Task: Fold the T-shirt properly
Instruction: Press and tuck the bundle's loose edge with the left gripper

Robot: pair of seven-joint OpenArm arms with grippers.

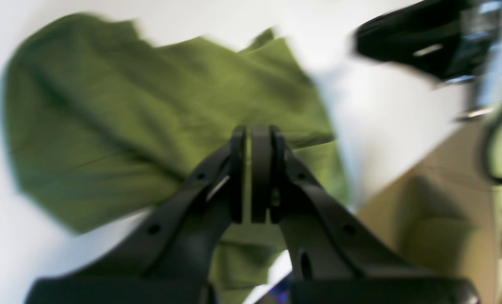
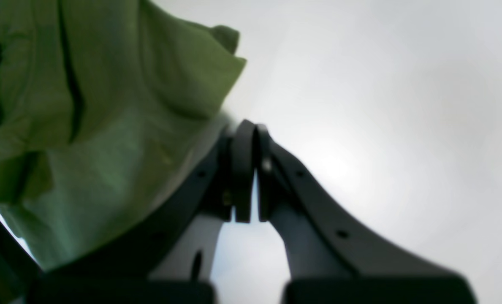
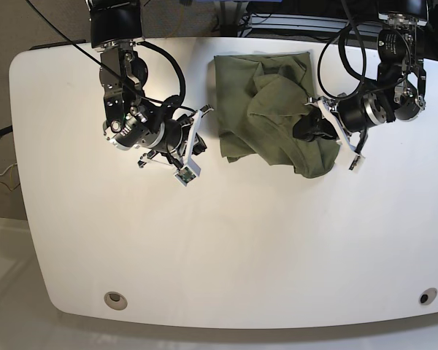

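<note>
Left wrist view is pretty blurry; my left pincer (image 1: 257, 169) has its tips pressed together with nothing between them, and the green cloth spreads out beyond and to the left on the white table (image 1: 386, 109).

Right wrist view: my right pincer (image 2: 246, 169) has its tips together on nothing; the T-shirt (image 2: 107, 105) is bunched up off to the left, just beside the finger, maybe brushing it, can't tell.

Base view: the T-shirt (image 3: 266, 109) lies crumpled near the table's (image 3: 226, 248) far edge, between both arms; left pincer (image 3: 310, 130) hovers above its edge, right pincer (image 3: 197, 131) is just beside the opposite edge, apart from it.
</note>
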